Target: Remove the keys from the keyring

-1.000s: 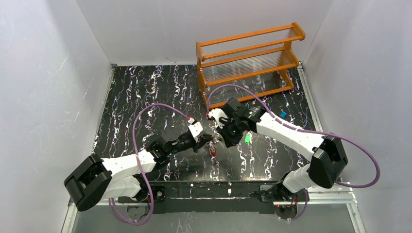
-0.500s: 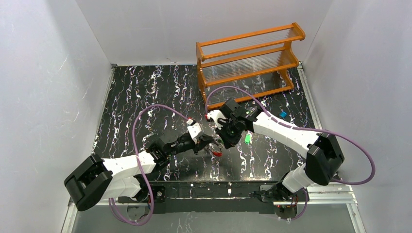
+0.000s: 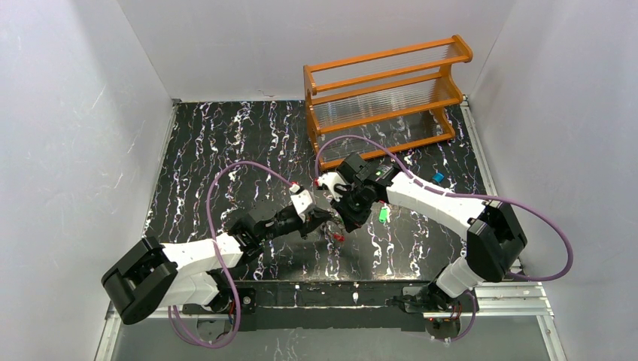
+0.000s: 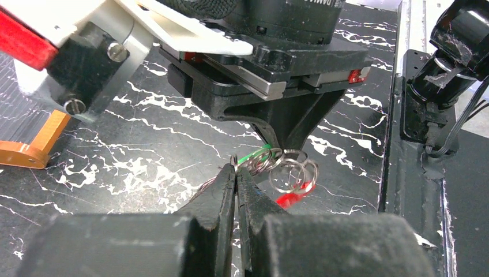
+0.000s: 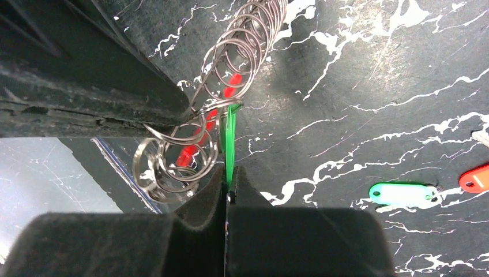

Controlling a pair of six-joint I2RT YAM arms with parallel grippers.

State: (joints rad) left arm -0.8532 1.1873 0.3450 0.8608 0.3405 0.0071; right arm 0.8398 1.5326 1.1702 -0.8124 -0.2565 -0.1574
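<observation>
The keyring point(image 5: 245, 52), a silvery ribbed coil, hangs between my two grippers just above the table. My left gripper point(image 4: 236, 168) is shut on the coil point(image 4: 260, 164). My right gripper point(image 5: 229, 186) is shut on a green key point(image 5: 230, 135) that still hangs on the coil. A red key point(image 4: 292, 198) dangles from small split rings point(image 4: 291, 172) under the coil. In the top view the left gripper point(image 3: 323, 219) and right gripper point(image 3: 345, 221) nearly touch, with the red key point(image 3: 339, 237) below them.
A loose green tag point(image 5: 402, 193) and a red tag point(image 5: 476, 178) lie on the black marbled table point(image 3: 226, 150) to the right. The green tag point(image 3: 384, 214) also shows in the top view. The orange wooden rack point(image 3: 387, 90) stands at the back right.
My right arm has shifted slightly left towards the left gripper. The red key has swung a little to the right. Both grips are unchanged.
</observation>
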